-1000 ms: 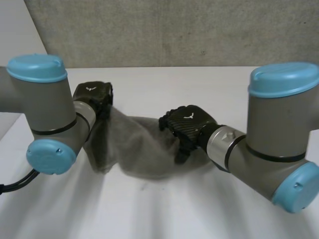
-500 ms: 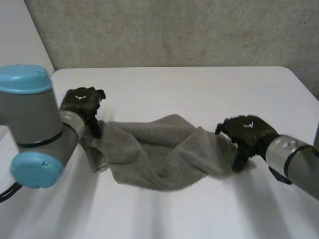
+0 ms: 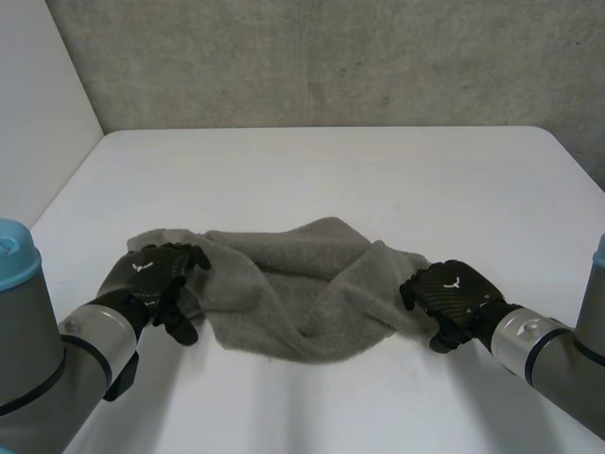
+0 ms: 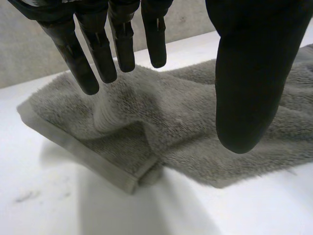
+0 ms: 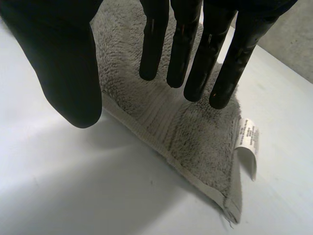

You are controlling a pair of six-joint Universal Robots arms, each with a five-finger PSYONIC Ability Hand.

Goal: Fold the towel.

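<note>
Towel: a grey towel lies rumpled on the near half of the bench, bunched into ridges through its middle, with one hand at each end.
Left end: the hem rests on the bench, and one corner is doubled over on itself.
Right end: the hemmed edge lies flat, and a white label sticks out at the corner.
Left hand: the left hand hangs over the towel's left end. Its fingers are straight and spread from the thumb, and they grip nothing.
Right hand: the right hand hangs over the right end. Its fingers are straight above the hem and hold nothing.
Step in hand: probably the laying-out stage, since no fold is made and the cloth is not yet flat.
Next move: each hand likely needs to pinch a corner at its own end. The two would then draw the cloth taut before one edge goes over the other.
Bench: the bench is white and smooth.
Room: a rough grey wall stands behind the bench, and a white panel stands at its left side.
</note>
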